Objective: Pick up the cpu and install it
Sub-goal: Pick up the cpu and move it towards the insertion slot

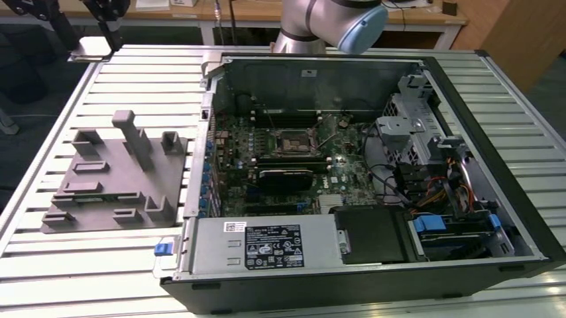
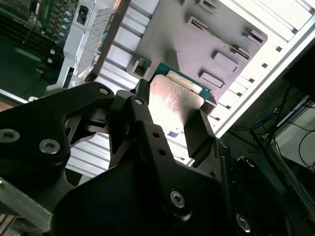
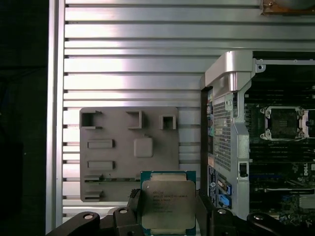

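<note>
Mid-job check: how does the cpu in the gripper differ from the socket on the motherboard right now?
The cpu has a bright silvery lid with a green rim; the socket is dark inside a metal frame. The cpu is clamped in the gripper outside the case; the socket sits on the motherboard inside it. Both are square.

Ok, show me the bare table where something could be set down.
Bare slats lie between the grey fixture and the far edge of the table, along the near edge in front of the fixture, and at the exterior view's right of the computer case. Inside the case it is crowded. The gripper holds the cpu.
</note>
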Tool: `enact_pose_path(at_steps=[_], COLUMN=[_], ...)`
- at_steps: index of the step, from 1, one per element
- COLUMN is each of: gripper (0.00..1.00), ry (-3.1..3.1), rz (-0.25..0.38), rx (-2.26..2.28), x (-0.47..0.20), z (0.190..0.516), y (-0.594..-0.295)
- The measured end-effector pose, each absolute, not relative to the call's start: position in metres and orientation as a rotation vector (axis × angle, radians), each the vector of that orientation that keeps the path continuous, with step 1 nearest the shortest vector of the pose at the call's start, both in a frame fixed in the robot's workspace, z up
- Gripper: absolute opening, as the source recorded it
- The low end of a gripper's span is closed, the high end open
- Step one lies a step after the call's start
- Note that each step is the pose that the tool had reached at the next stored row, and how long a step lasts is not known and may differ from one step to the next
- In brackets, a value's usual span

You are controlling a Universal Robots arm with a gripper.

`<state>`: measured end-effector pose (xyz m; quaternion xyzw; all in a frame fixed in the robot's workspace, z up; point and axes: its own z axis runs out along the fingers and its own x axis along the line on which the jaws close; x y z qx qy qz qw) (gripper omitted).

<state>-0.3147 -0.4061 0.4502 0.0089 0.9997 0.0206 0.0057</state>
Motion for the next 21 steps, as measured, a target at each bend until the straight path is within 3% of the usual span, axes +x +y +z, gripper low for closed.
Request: enact_pose_path(at_steps=[21], gripper=[0.53], ry=[3.129], rz=[0.065], rx=[0.028], x=[-0.280], z=[0.450], y=[-0.406])
